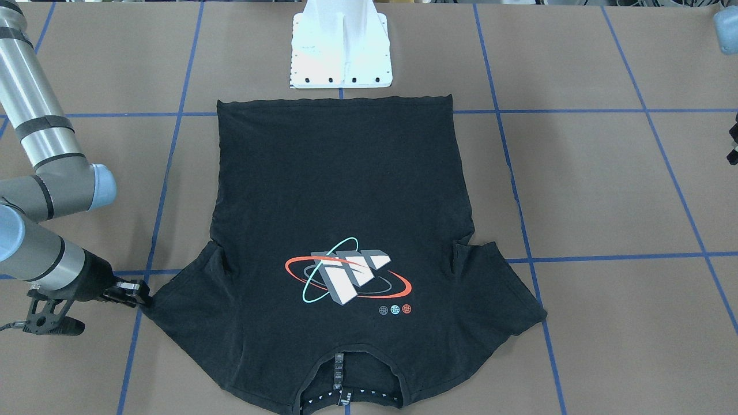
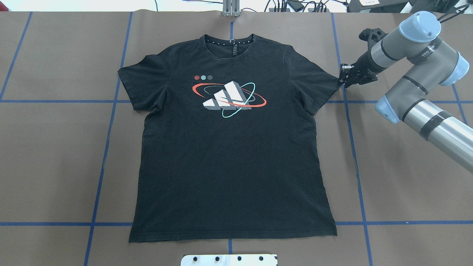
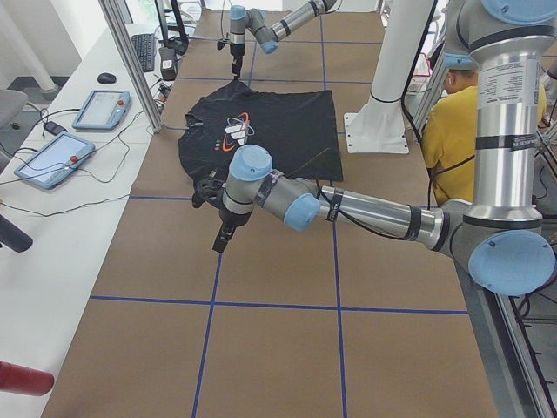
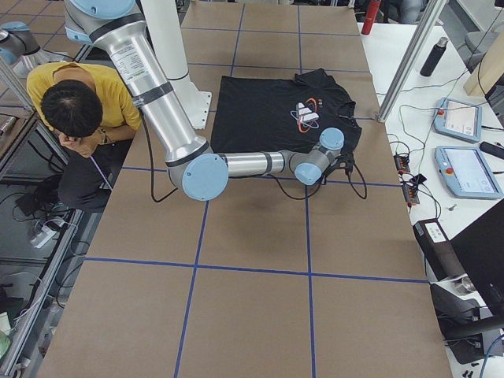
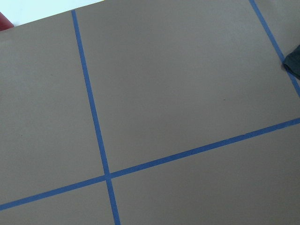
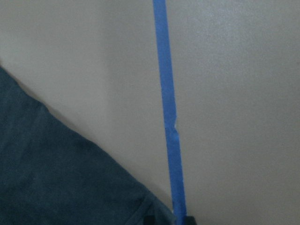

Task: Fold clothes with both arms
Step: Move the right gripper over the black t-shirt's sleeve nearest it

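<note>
We count one T-shirt [image 2: 229, 159], flat on the tabletop [image 2: 406, 184] with its logo [image 2: 229, 96] up, collar far, hem near the robot. We judge it is spread ready for folding. Of the two arms, the right gripper [image 2: 343, 77] sits at the tip of the right sleeve [image 2: 317, 85], jaws slightly spread astride it, likely to pinch. The left gripper [image 3: 219, 242] hangs over bare tabletop, left of the shirt. It is spread wide.
</note>
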Controlling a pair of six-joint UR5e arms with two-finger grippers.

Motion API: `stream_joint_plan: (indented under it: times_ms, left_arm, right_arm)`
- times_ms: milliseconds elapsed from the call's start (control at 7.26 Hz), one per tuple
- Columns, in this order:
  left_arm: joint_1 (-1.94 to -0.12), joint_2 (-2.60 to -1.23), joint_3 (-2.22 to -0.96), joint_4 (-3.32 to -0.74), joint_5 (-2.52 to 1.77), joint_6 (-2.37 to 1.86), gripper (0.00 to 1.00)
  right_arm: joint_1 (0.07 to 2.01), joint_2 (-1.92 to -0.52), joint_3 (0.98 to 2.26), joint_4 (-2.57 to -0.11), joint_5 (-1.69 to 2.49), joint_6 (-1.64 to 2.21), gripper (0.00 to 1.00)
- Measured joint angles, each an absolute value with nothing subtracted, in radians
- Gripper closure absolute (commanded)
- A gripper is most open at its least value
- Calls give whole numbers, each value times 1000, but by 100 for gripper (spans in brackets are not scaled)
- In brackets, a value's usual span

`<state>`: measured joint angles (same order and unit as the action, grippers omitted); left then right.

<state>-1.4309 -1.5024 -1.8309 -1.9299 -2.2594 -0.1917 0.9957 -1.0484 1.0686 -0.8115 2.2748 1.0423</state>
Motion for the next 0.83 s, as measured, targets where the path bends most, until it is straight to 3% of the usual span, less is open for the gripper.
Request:
stream_joint_plan:
  times_ms: [413,827]
  left_arm:
    - [-1431,-1495,-1833,-1930,-2264,-192,1]
    - [-1429,-1497,-1838,-1934,-2302,-191,1]
  right_arm:
    - [999,-1043,1093,-811,2311,1078,100]
    - [989,-1024,1226,-817,2348,1232,100]
